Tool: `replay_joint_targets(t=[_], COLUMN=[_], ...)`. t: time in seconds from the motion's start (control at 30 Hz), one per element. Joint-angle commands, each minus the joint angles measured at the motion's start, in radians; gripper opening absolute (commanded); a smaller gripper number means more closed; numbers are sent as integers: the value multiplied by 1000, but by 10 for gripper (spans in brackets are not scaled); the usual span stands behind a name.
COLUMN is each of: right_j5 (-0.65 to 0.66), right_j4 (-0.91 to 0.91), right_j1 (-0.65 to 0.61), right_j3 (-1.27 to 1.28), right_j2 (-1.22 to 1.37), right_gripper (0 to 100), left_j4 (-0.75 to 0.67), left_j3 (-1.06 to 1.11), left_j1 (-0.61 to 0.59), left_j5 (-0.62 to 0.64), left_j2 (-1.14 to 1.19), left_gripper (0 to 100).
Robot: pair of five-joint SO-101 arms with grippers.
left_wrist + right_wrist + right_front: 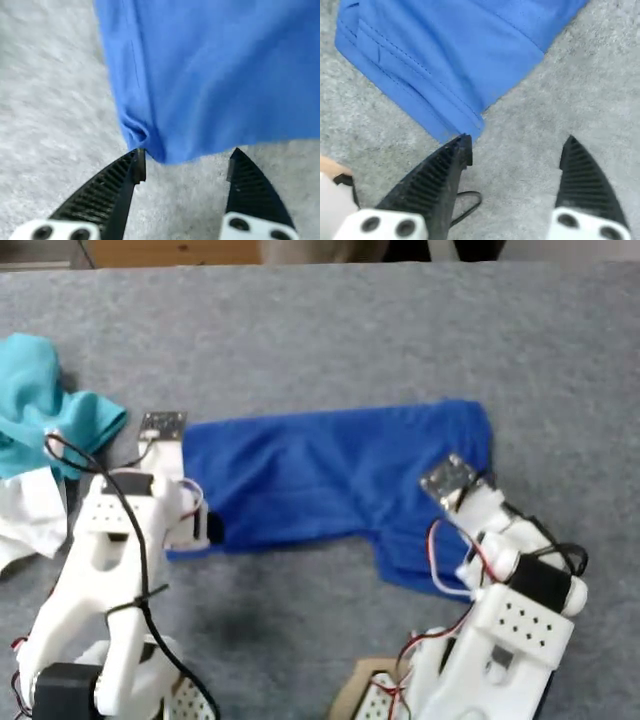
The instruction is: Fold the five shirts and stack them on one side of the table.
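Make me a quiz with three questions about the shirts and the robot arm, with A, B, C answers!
1. Where is the teal shirt?
A. hanging off an arm
B. bunched beside the white shirt
C. in a gripper

2. What colour is the spread-out shirt?
A. red
B. yellow
C. blue

3. The fingers of the left gripper are:
A. open
B. shut on a shirt
C. shut on nothing

Answers:
1 B, the high view shows it crumpled next to the white one.
2 C, it is blue all over.
3 A, a wide gap shows between them at the shirt's corner.
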Motion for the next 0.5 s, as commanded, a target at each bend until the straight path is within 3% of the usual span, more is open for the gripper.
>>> replay_joint_targets(t=[0.0,0.07,0.1,0.3,0.47], right_j5=[-64,-100,-114,-252,-339], right_j4=[-2,-29,-37,-175,-264], right_j1=[2,-41,-65,-223,-271], right_j3=[-137,-180,-194,-211,-340], right_j2=[-10,-8,-8,25,295], right_gripper=[99,0,27,47,6], left_j4=[9,5,5,-60,-215], left_j3=[-152,-233,-269,-382,-367], left_j1=[-77,-112,-115,-84,-14], left_j5=[52,91,94,100,100], left_j2=[-27,-19,-18,-16,25], left_gripper=[147,50,14,19,19])
